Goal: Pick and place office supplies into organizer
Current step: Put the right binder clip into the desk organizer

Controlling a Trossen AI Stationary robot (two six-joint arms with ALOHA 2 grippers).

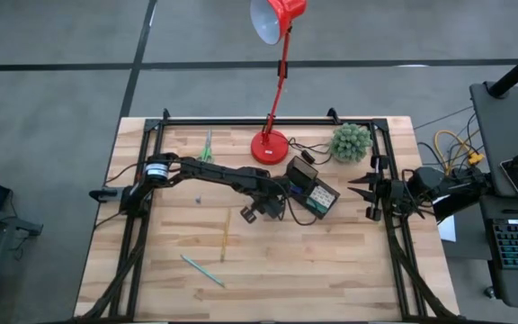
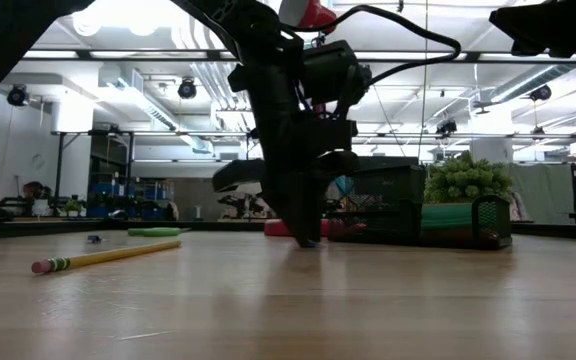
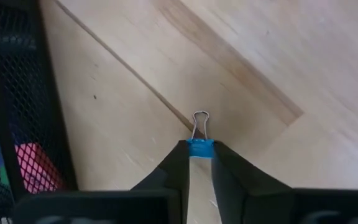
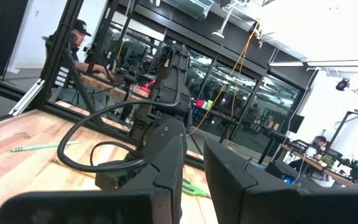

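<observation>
My left gripper (image 3: 199, 163) points down at the table just beside the black mesh organizer (image 1: 313, 193) and is shut on a small blue binder clip (image 3: 199, 148). In the low view its fingertips (image 2: 306, 238) reach the tabletop. A pink item (image 3: 33, 168) lies inside the organizer. The yellow pencil (image 2: 103, 257), teal pen (image 1: 202, 270) and green-handled scissors (image 1: 207, 148) lie flat on the wood. At the table's right edge my right gripper (image 1: 367, 196) waits off the table, slightly open with nothing in it. My left gripper pinches the clip's blue body (image 3: 199, 149) between its two fingertips, coming steeply from above. The clip's silver wire handle (image 3: 200, 123) sticks out past the fingertips, just over the wood. Whether the clip is clear of the table I cannot tell.
A red desk lamp (image 1: 272, 144) stands on its base at the far middle, and a green ball-shaped plant (image 1: 351, 141) sits to its right. The organizer's mesh wall (image 3: 23, 112) stands close beside my left fingers. Bare wood stretches toward the near edge.
</observation>
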